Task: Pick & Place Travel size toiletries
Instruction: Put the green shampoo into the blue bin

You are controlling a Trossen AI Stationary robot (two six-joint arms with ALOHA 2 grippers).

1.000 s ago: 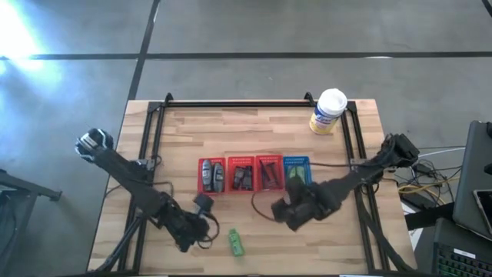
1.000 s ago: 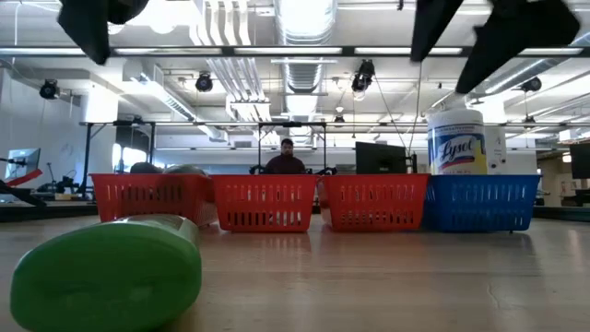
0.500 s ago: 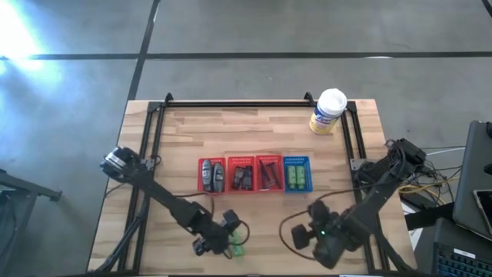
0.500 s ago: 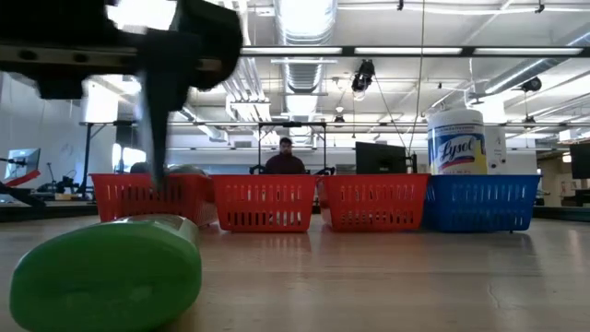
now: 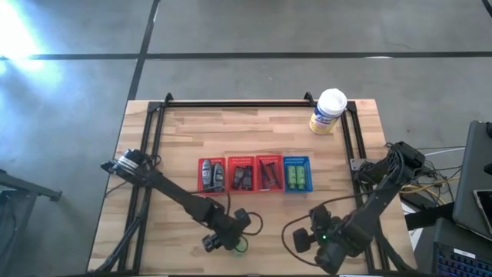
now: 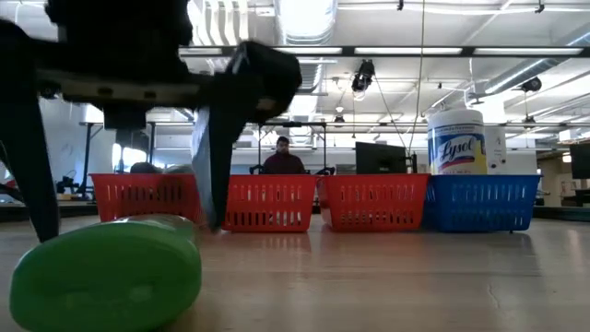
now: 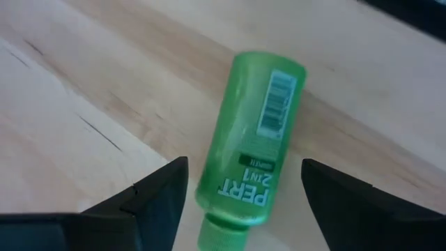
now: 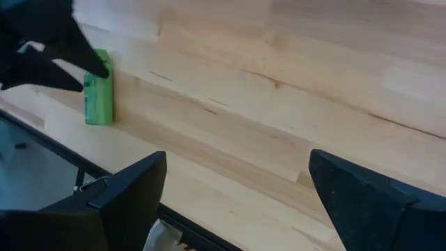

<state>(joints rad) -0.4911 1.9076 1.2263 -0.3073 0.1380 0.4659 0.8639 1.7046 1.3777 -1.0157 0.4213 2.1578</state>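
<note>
From above, the left end effector [image 5: 228,240] is hovering over the green tube [image 5: 240,246], which is lying near the surface's front edge, well short of the blue basket [image 5: 297,174]

At table height, a finger [image 6: 214,148] is descending beside the tube [image 6: 106,273]

Past the left wrist, the released fingers [image 7: 146,202] are straddling the cap end [image 7: 223,233], so clamping there risks squirting it out

From its wrist, the right end effector [image 8: 237,202] is waiting, released, well apart

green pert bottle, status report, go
Left gripper open, fingers astride the green Pert bottle, not gripping. Bottle lying flat near the table's front edge. Right gripper open, parked at the front right. Nothing in the way.
</note>
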